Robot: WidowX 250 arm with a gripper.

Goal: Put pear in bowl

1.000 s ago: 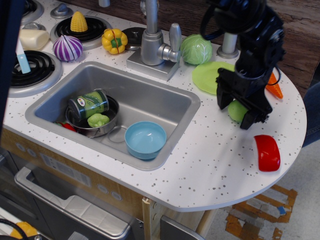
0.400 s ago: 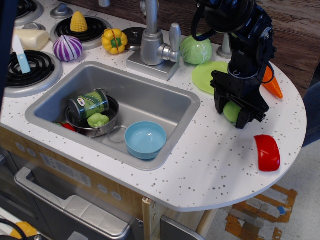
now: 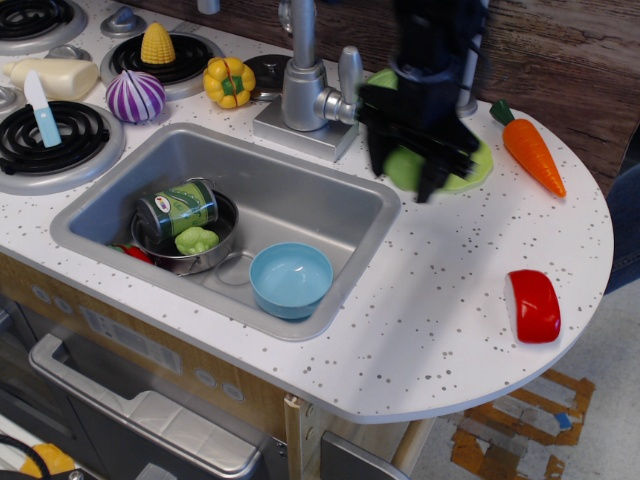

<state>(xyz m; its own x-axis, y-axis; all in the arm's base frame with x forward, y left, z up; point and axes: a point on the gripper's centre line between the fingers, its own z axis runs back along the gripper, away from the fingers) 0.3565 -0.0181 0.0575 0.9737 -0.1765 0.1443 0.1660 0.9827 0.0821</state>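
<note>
My black gripper (image 3: 405, 170) is blurred with motion above the counter, just right of the sink's back right corner. A patch of pale green, the pear (image 3: 404, 167), shows between its fingers, and the spot on the counter where the pear lay is bare. The jaws are closed around it. The light-blue bowl (image 3: 291, 279) stands upright and empty in the front right part of the sink (image 3: 300, 190), to the lower left of the gripper.
A lime-green plate (image 3: 472, 166) lies behind the gripper. A carrot (image 3: 530, 150) and a red piece (image 3: 535, 305) lie on the right counter. A silver pot (image 3: 205, 255) holding a can and a lumpy green piece sits in the sink. The faucet (image 3: 303, 80) stands left of the arm.
The gripper closed on the pear at the right of the counter, lifted it and swung left toward the sink. The carrot now shows fully.
</note>
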